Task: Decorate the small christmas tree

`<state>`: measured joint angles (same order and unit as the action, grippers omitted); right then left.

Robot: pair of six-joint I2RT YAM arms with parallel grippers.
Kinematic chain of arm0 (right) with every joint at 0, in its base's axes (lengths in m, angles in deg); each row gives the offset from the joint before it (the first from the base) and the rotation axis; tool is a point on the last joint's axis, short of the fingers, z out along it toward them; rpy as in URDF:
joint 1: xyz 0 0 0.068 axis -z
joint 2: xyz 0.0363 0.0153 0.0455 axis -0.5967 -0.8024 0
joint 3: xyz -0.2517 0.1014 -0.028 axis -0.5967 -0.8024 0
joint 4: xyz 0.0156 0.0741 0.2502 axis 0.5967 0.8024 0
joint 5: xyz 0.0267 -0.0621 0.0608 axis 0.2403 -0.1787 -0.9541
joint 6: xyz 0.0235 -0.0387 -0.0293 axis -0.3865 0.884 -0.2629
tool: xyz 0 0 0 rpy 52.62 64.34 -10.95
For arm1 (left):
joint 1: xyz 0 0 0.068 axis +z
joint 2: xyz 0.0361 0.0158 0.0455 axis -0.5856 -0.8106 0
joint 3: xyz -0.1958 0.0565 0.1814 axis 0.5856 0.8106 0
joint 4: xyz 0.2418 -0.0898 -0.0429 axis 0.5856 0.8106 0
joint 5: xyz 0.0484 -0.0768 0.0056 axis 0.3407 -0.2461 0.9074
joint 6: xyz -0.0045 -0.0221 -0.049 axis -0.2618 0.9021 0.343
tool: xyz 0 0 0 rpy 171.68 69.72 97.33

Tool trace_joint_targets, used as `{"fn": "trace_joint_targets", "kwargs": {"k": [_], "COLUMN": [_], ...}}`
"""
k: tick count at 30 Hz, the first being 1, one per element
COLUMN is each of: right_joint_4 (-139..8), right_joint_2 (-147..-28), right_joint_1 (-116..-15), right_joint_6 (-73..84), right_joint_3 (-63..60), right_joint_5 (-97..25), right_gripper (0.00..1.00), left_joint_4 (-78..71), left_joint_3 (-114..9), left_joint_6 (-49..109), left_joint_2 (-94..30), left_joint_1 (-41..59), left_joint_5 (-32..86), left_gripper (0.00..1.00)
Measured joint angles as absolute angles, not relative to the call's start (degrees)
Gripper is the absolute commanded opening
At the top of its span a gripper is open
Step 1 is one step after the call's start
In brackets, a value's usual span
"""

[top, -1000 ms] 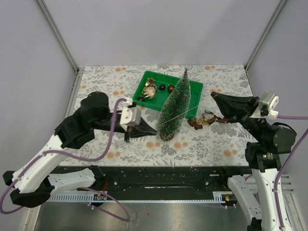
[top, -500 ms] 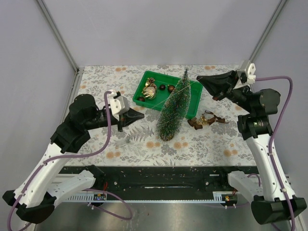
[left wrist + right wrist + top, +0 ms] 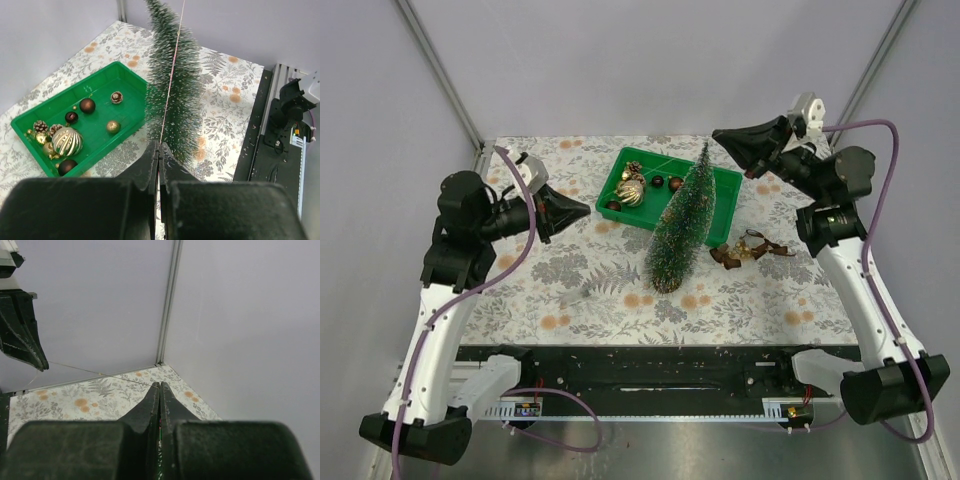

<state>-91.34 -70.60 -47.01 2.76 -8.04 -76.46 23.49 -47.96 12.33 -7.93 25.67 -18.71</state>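
The small christmas tree (image 3: 678, 228), a dark green frosted bottle-brush cone, stands upright on the floral-patterned table (image 3: 780, 292) just before the green plastic tray (image 3: 724, 192), while left gripper (image 3: 158, 146) and right gripper (image 3: 159, 385), jaws closed, each pinch the thin pale thread (image 3: 170, 82) stretched between them.

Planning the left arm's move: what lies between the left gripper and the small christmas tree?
Only a thin thread, held in the left gripper and running up across the small christmas tree; the left wrist view shows it.
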Motion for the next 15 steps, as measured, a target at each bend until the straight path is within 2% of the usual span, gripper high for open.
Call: {"fn": "trace_joint_targets", "kwargs": {"k": [8, 13, 15], "right_joint_4": [-92.9, -95.2, -96.2], "right_joint_2": [-78.9, -84.0, -86.0], "right_joint_1": [-49.7, -50.2, -50.4], "right_joint_6": [9.2, 11.8, 12.5], "right_joint_3": [-5.5, -3.9, -3.1], "right_joint_5": [-68.1, -64.3, -62.6], "right_gripper": [0.0, 0.0, 0.0], "left_joint_4": [18.9, 13.0, 10.9], "left_joint_3": [-47.9, -48.6, -49.3], "left_joint_6": [12.9, 11.8, 12.0], "left_joint_2": [-14.7, -20.2, -22.6], "left_joint_1": [26.8, 26.7, 26.5], "left_joint_5": [-14.0, -6.0, -2.8], "left_gripper": [0.0, 0.0, 0.03]}}
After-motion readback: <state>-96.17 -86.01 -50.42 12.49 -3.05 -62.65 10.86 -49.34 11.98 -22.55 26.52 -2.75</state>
